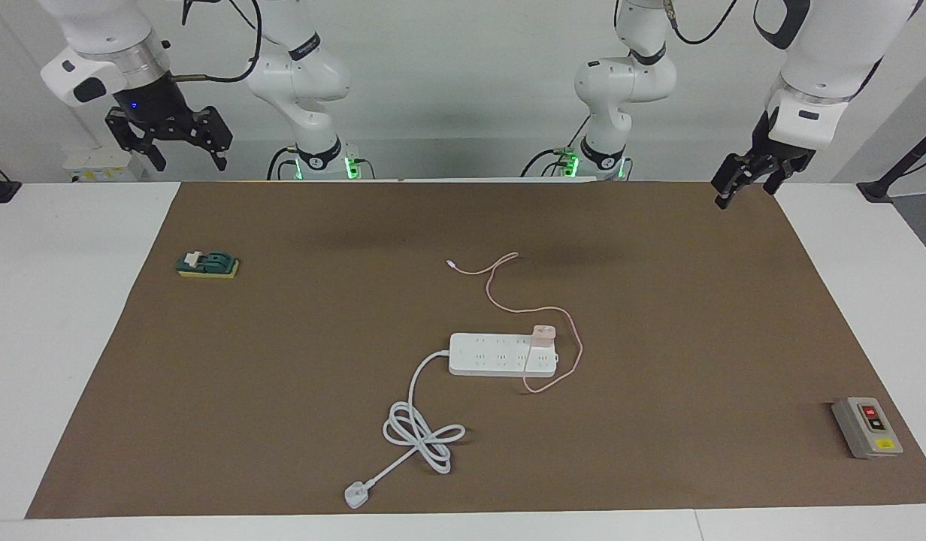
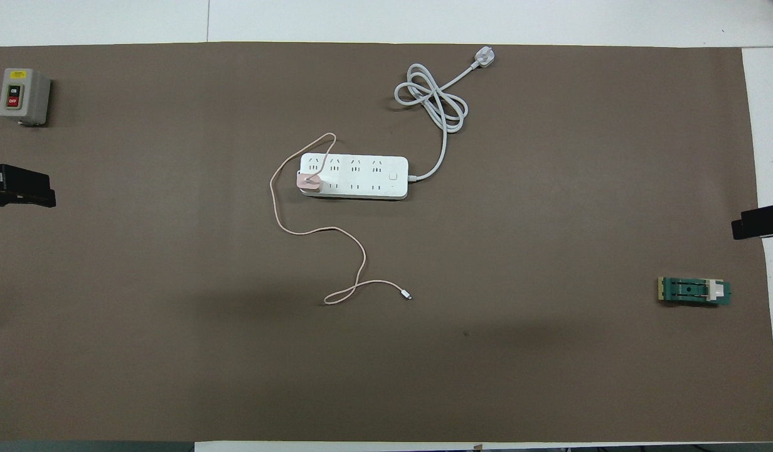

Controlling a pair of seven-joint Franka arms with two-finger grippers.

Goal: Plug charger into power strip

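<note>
Charger, a small pale-pink cube, sits plugged into one end of the long white power strip at frame centre, its thin pink cable looping away. Left gripper and right gripper hang spread wide, empty, at the upper corners.

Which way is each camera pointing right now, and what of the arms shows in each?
Facing view: high across the table, looking at both arms; right gripper and left gripper hang open, raised, at the mat's corners.
Overhead view: above the robots' end, looking steeply down; only dark gripper parts show at the side edges.
Shared: power strip with the charger on its end.
</note>
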